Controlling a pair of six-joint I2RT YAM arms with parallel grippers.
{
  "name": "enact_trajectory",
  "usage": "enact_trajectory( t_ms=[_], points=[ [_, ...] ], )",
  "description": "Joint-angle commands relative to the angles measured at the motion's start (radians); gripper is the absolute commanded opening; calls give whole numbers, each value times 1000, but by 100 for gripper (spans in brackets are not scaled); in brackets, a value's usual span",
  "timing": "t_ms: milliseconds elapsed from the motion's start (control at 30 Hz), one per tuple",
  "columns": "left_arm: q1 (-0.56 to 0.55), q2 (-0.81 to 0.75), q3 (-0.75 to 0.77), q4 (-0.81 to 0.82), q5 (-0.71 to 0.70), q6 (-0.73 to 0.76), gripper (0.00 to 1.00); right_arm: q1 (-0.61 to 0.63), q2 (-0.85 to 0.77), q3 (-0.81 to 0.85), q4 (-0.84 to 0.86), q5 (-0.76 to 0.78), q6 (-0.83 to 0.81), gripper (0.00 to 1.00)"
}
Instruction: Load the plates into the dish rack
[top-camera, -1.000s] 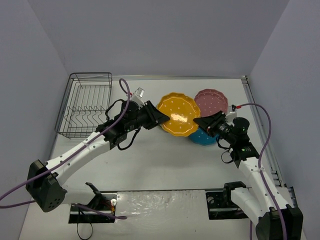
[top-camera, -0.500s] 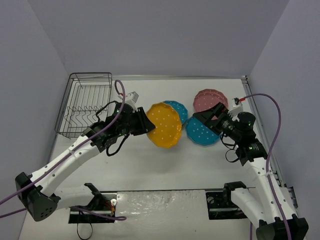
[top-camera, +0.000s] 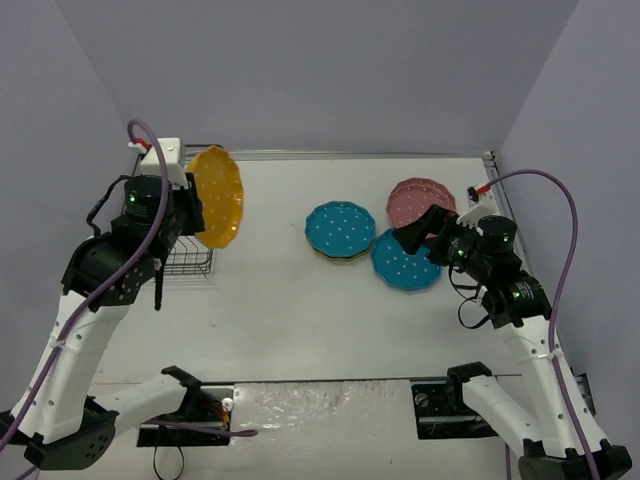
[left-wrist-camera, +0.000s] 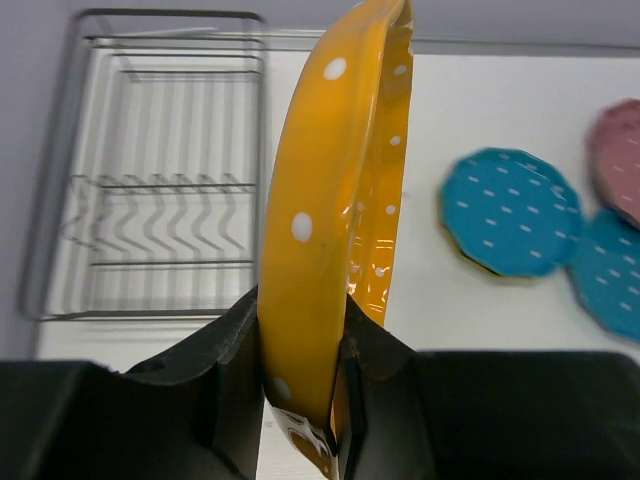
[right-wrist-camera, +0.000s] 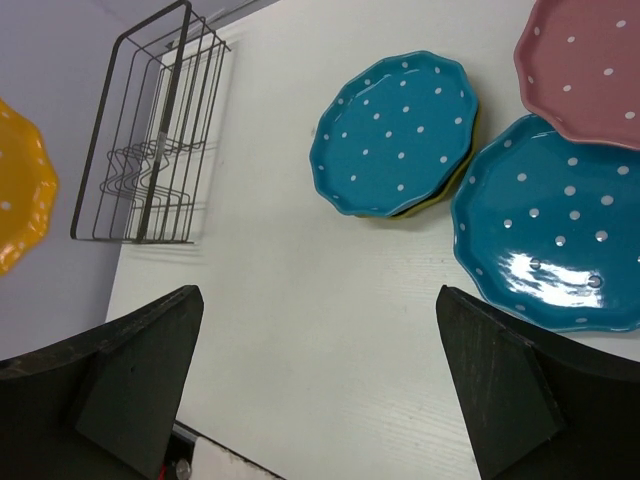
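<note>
Swung left, the left gripper (left-wrist-camera: 300, 345) pinches the glossy orange-yellow, white-dotted scalloped plate (left-wrist-camera: 330, 200) upright by the dark wire dish rack (left-wrist-camera: 170, 184); the right gripper (right-wrist-camera: 315, 350) gapes wide.

My left arm (top-camera: 65, 350) at eight o'clock and right arm (top-camera: 535, 375) at four wear white shells, black joints, green lights (top-camera: 131, 197); purple cables (top-camera: 577, 235) loop off; my fingers (right-wrist-camera: 125, 375) are matte black.

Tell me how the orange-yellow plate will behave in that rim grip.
Probably rigid: the orange-yellow plate stands on edge without sagging, pinched only at its rim by the left gripper. Its glossy glaze looks slippery, so it may pivot in the grip. Likely breakable if knocked on the dish rack.
</note>
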Motion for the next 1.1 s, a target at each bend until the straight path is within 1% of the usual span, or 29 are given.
enact_trajectory(
  t_ms=[0,100,300,367,500,600,733,867,1067],
  points=[
    [200,16,112,104,53,220,0,46,31,65,1,59,-97,100],
    [327,46,113,132,147,266,0,46,61,67,1,49,-120,100],
    [598,126,72,264,335,367,0,44,114,80,-4,75,-182,100],
    [688,158,67,294,397,401,0,46,133,102,-12,62,-201,100],
    [728,229,62,350,395,462,0,50,149,97,-12,37,-216,100],
    [734,288,100,347,376,521,0,50,158,72,-13,39,-209,100],
    [744,341,112,373,340,587,0,50,171,55,-10,41,-220,100],
    [757,395,118,414,292,614,0,50,188,57,-12,27,-213,100],
    [758,447,143,442,258,639,0,50,223,59,-12,12,-227,100]
  ],
)
